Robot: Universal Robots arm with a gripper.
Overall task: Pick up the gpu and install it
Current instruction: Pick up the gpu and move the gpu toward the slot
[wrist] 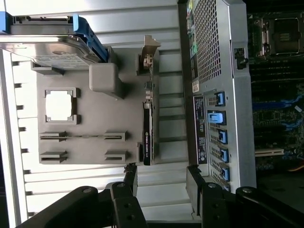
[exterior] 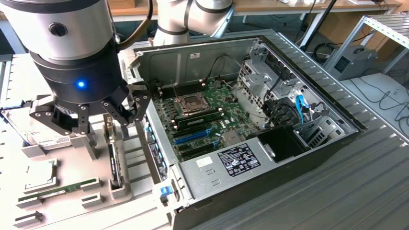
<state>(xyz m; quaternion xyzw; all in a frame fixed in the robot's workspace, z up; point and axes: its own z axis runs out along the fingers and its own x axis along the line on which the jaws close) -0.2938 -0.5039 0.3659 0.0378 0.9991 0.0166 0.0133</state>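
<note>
To the exterior view's left of the open computer case (exterior: 288, 177): gripper (exterior: 88, 117) with jaws spread wide and empty, poised over the gpu (exterior: 114, 165) — on edge in its tray (exterior: 67, 165) slot just beside the case. Not yet grasped, nothing installed. Wrist view adds the card's silver bracket (wrist: 149, 47) — exterior view, the motherboard (exterior: 221, 103).

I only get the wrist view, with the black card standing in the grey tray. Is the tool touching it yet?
Observer: No. In the exterior view the open tool hangs above the tray, apart from the gpu.
Operator: Does anything glow on the arm?
Observer: A blue light, just above the tool.
Operator: What's deep inside the computer?
Observer: A bright blue cable, toward the exterior view's right.
</note>
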